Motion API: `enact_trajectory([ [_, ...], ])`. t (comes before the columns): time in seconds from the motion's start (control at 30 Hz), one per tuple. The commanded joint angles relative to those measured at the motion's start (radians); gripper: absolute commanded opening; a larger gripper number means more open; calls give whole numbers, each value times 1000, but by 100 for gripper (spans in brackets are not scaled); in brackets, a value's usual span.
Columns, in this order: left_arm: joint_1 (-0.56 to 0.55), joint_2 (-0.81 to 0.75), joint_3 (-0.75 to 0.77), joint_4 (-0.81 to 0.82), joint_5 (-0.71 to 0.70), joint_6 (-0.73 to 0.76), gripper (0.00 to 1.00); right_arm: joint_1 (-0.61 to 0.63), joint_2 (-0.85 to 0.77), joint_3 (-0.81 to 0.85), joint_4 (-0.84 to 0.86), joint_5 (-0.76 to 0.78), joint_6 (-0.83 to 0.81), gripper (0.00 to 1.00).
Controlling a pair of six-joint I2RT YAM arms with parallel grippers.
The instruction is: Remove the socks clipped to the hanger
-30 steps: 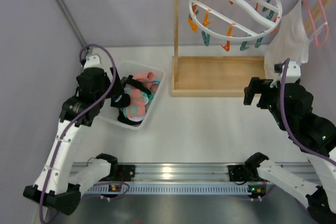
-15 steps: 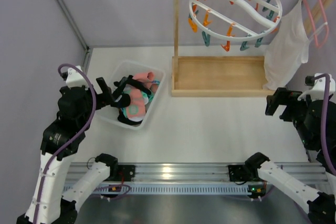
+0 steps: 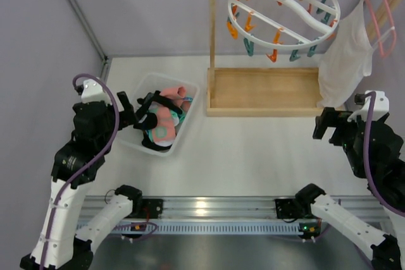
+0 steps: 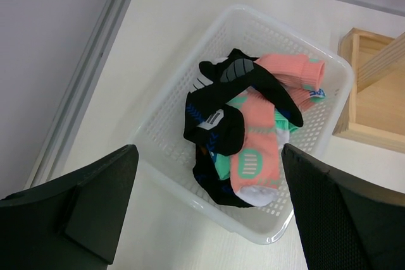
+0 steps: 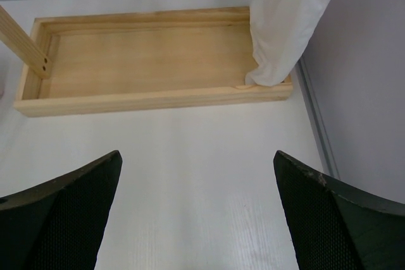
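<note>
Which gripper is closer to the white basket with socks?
Left. The left gripper is open well above the basket and short of it. The right gripper, also open, is far away across the table, beside the wooden stand.

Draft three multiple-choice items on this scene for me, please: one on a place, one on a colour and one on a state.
1. Where do the socks lie?
A. over the wooden rail
B. in the white basket
C. in the wooden tray

2. What colours are the clips on the hanger?
A. orange and teal
B. red and yellow
C. all white

3. How do the left gripper and the right gripper stand?
A. both shut on socks
B. left shut on a sock, right open
C. both open, gripping nothing

Answers:
1 B: the left wrist view shows them heaped in the white basket.
2 A: orange and teal clips dangle from the white ring.
3 C: each wrist view shows its fingers wide apart and bare.
</note>
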Motion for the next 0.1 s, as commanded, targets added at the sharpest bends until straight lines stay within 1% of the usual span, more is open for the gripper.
enact_trajectory([
  [0.0,-4,3,28,17,-30,2,98,-11,0,-28,115,11,-20,100],
  [0.07,-4,-5,31,25,-39,8,99,-11,14,-28,114,9,-34,100],
])
